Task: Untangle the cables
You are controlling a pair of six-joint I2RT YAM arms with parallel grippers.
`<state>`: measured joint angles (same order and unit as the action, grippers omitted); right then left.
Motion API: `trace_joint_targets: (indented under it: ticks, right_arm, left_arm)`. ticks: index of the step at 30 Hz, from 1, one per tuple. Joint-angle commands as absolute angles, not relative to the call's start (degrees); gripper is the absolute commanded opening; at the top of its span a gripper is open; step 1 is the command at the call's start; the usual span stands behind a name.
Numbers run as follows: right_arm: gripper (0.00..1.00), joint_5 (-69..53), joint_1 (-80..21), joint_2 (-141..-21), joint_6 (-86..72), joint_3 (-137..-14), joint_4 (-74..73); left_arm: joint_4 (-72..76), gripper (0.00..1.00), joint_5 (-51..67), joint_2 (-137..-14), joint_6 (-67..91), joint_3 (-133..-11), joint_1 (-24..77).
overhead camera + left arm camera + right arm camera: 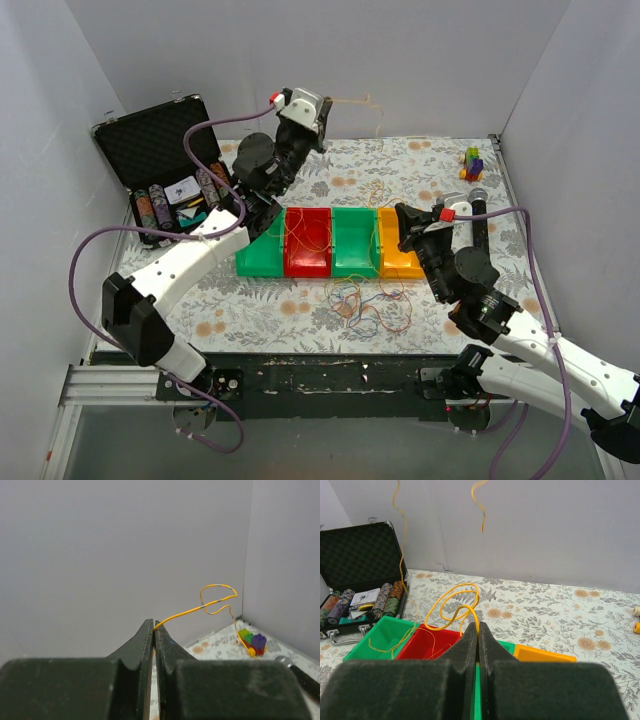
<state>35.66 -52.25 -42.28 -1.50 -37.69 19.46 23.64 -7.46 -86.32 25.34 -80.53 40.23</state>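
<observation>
Left tool (154, 624) pinches a yellow cable (186, 611) trailing rightward; right tool (478, 626) — clenched on upright loops (460, 584).

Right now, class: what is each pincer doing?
Left pincer: closed on a thin yellow cable.
Right pincer: closed on a looped yellow cable.

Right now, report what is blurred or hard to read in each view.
Left wrist: the left gripper is a soft blur, its yellow cable crisp against the wall. Right wrist: the right gripper likewise blurred, its yellow loops sharp. Top external: even light, the cable clump too fine to trace.
</observation>
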Motion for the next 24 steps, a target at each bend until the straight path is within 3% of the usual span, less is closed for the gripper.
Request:
trace_joint_targets:
  ticks: [1, 10, 20, 24]
  right_arm:
    - [0.01, 37.26, -52.47, -41.31, -1.58, -37.62, 21.97]
    - [0.01, 37.44, -52.38, -41.4, -1.58, -37.71, 22.15]
    - [0.01, 37.88, -52.38, -41.48, -1.41, -37.7, 22.67]
    - [0.01, 37.79, -52.38, -41.57, -1.32, -37.97, 22.24]
  left_arm:
    - [23.47, 0.0, -7.47, -84.29, 26.1, -87.97, 40.25]
    - [21.18, 0.0, -6.06, -78.14, 26.54, -82.19, 40.25]
    - [21.97, 0.0, -8.96, -77.17, 31.19, -69.36, 40.25]
    - [21.18, 0.0, -9.58, -78.75, 34.01, -70.04, 40.25]
